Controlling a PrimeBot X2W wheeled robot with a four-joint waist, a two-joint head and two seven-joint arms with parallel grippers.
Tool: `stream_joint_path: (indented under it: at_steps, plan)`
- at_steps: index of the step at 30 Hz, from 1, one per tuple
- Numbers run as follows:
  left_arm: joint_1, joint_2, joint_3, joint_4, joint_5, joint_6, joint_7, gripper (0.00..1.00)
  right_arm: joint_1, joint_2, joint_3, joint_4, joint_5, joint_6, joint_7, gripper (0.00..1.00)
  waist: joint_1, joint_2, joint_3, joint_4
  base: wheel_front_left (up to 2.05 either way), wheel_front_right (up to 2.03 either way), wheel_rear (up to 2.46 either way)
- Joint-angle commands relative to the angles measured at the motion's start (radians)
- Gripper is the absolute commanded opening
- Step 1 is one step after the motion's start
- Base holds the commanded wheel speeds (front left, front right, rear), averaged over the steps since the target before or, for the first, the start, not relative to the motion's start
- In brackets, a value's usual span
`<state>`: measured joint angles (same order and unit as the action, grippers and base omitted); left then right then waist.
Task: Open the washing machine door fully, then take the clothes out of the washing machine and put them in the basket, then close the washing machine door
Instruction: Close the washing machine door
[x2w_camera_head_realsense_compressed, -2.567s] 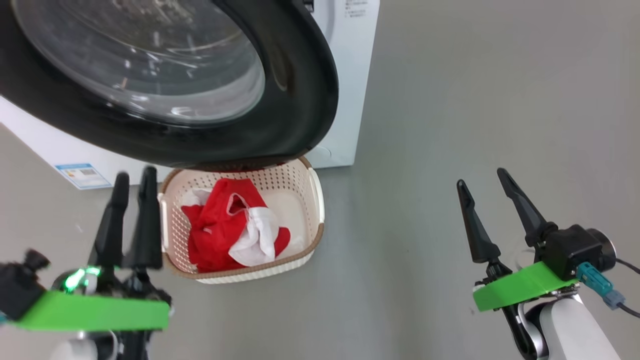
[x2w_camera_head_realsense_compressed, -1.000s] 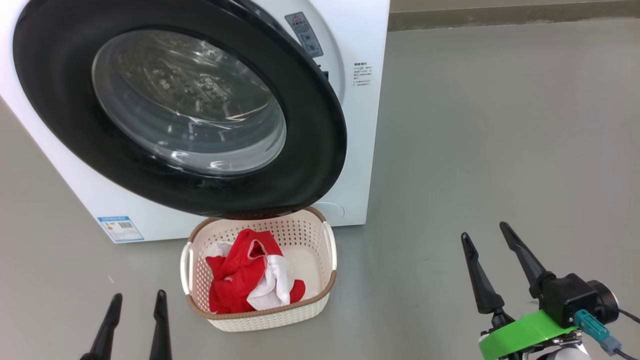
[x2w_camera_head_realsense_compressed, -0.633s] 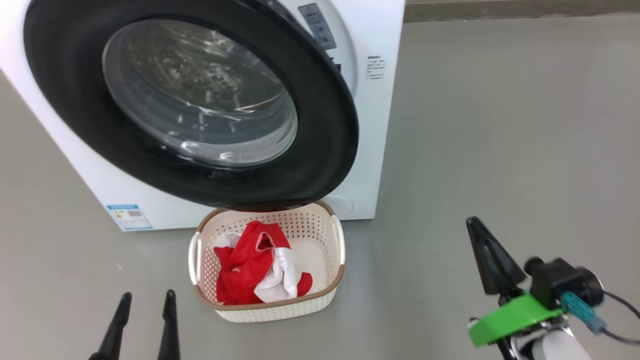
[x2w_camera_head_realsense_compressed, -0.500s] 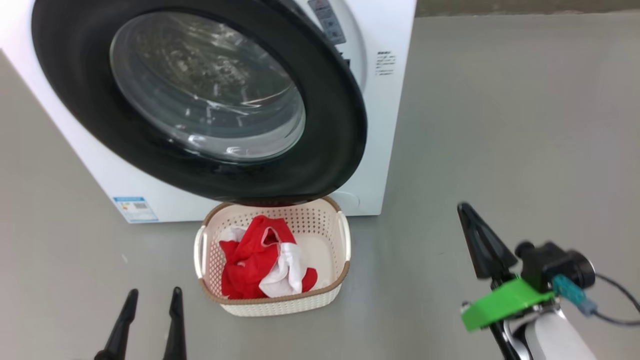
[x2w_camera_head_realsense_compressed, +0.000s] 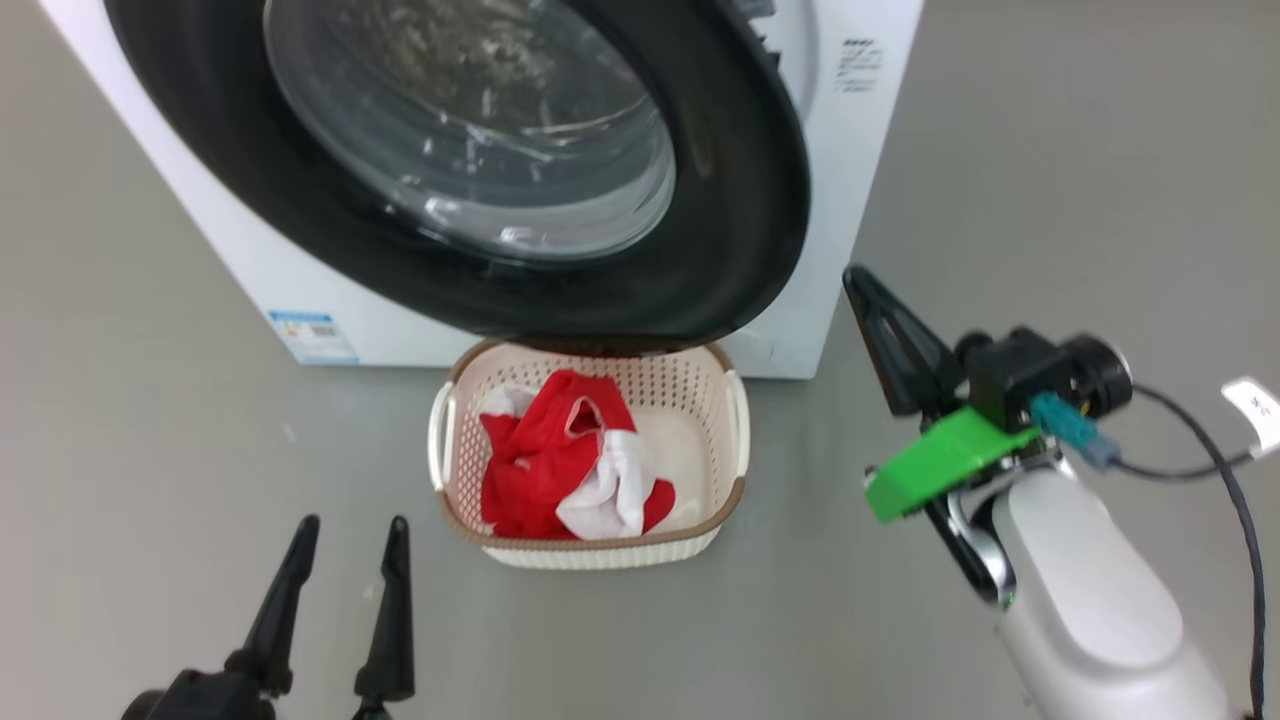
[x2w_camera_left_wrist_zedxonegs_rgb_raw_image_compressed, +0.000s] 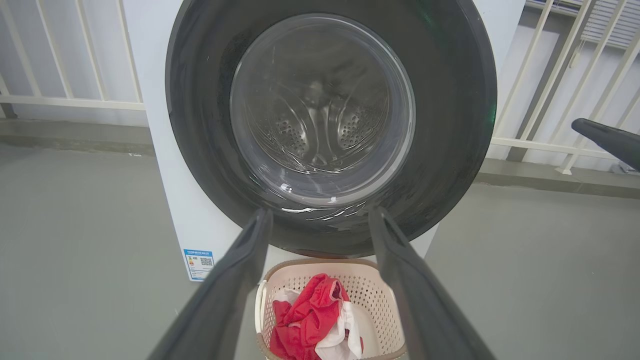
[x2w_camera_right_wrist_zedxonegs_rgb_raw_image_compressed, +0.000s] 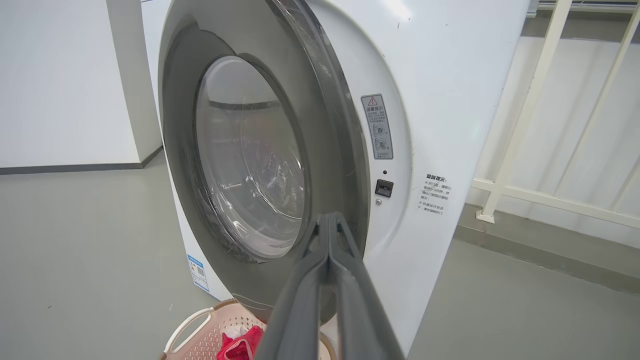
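Status, L to R in head view. Lower left: left gripper (x2w_camera_head_realsense_compressed: 350, 530) hangs low over the floor, fingers spread wide w/ nothing between them, same as a sec ago.

Upper left to centre: washing machine (x2w_camera_head_realsense_compressed: 250, 270) w/ its blue label (x2w_camera_head_realsense_compressed: 312, 337). The washing machine door (x2w_camera_head_realsense_compressed: 740, 200) stands ajar, free edge swung out at upper centre-right. In right wrist view you can see the latch slot (x2w_camera_right_wrist_zedxonegs_rgb_raw_image_compressed: 384, 188) on the white front uncovered, so it isn't shut yet.

Centre, just under the door's bottom rim: basket (x2w_camera_head_realsense_compressed: 738, 425) on the floor, clothes (x2w_camera_head_realsense_compressed: 545, 460) bunched in its left half, nothing touching them. The whole frame has shifted vs earlier, but that's the camera, not the things.

Right of centre is the real change. The right gripper (x2w_camera_head_realsense_compressed: 860, 285) has snapped its fingers together, empty, and has risen from lower right to sit just beside the door's outer edge, apart from it.

Read it as unloading done, only the close left. Pinched fingers look like a pusher, so prob. next is a nudge on the rim. Watch that the door's bottom clears the basket.
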<state>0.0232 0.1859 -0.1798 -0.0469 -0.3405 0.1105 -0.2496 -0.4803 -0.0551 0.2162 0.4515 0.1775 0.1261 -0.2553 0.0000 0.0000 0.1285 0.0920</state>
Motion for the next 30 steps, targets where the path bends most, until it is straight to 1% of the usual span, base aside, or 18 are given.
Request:
stream_joint_path:
  at_steps: [1,8,13,18,30]
  plan:
    - [-0.044,0.005,0.027,-0.024,0.008,-0.008,-0.010,1.00,-0.043,0.005,0.024,-0.010,-0.011,0.005,-0.006,0.00,0.0000,0.0000,0.035,0.030,0.00,0.00,0.00]
    - [-0.087,-0.003,0.010,-0.016,0.009,-0.020,-0.010,1.00,-0.164,0.005,0.040,0.081,-0.032,0.005,-0.006,0.00,0.0000,0.0000,0.101,0.076,0.00,0.00,0.00]
    - [-0.114,-0.011,0.001,-0.008,0.008,-0.031,-0.011,1.00,-0.223,0.005,0.028,0.117,-0.049,0.005,-0.006,0.00,0.0000,0.0000,0.141,0.106,0.00,0.00,0.00]
    - [-0.136,-0.018,-0.005,0.002,0.011,-0.040,-0.011,1.00,-0.278,0.004,0.008,0.139,-0.064,0.005,-0.006,0.00,0.0000,0.0000,0.178,0.124,0.00,0.00,0.00]
    - [-0.177,-0.042,-0.012,0.011,0.016,-0.062,-0.012,1.00,-0.396,-0.001,-0.049,0.164,-0.099,0.005,-0.006,0.00,0.0000,0.0000,0.252,0.145,0.00,0.00,0.00]
